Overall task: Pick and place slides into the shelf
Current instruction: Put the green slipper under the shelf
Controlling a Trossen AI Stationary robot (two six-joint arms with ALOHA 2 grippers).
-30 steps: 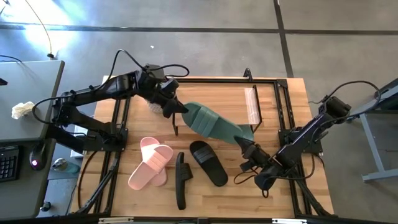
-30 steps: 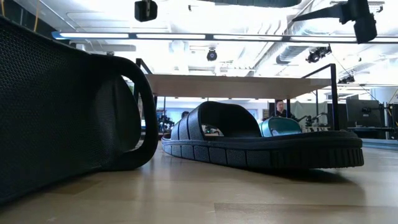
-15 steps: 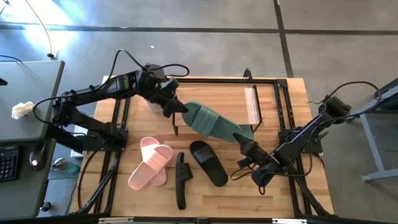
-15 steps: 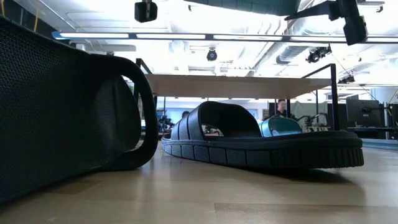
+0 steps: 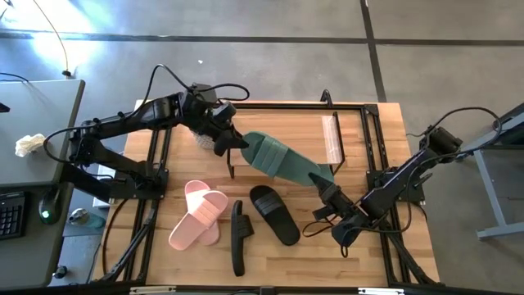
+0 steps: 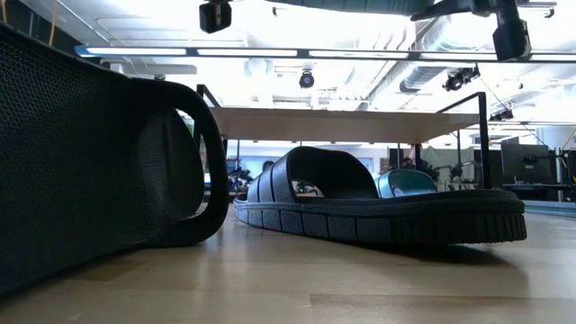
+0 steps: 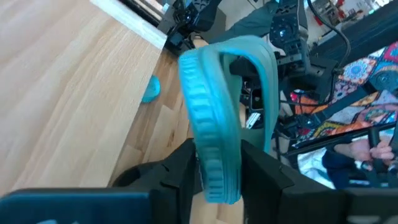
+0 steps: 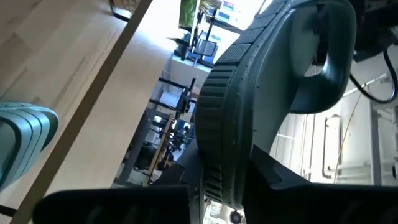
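Observation:
A sage green slide (image 5: 282, 162) hangs strap up above the table, in front of the shelf (image 5: 286, 119). My left gripper (image 5: 236, 142) is opening on its far-left end and my right gripper (image 5: 329, 191) is shut on its near-right end. Two pink slides (image 5: 201, 215) lie stacked on the table at the near left. One black slide (image 5: 275, 215) lies flat on its sole, and another (image 5: 238, 238) stands on its side. A second green slide (image 6: 409, 183) lies on the table under the shelf's plank (image 6: 342, 124). My left gripper is letting go of one end of the green slide's sole (image 7: 214, 155), still between its two fingers (image 7: 183, 165), which lie across the sole's thickness. The slide lies nearly flat in the air, its strap on top, clear of the table. My right gripper pinches the other end of the sole (image 8: 224, 155) between its two fingers, one on the top face and one on the bottom face. That end is also clear of the table.
The shelf's black frame legs (image 5: 232, 164) stand close behind the hanging slide. A clear strip (image 5: 331, 139) lies on the shelf's right part. Bare table shows at the near right (image 5: 327, 254). A desk with a keyboard (image 5: 10, 215) stands beyond the table's left edge.
My right gripper has closed on the green slide's near-right end. The slide has stayed aloft between both grippers and has hardly moved.

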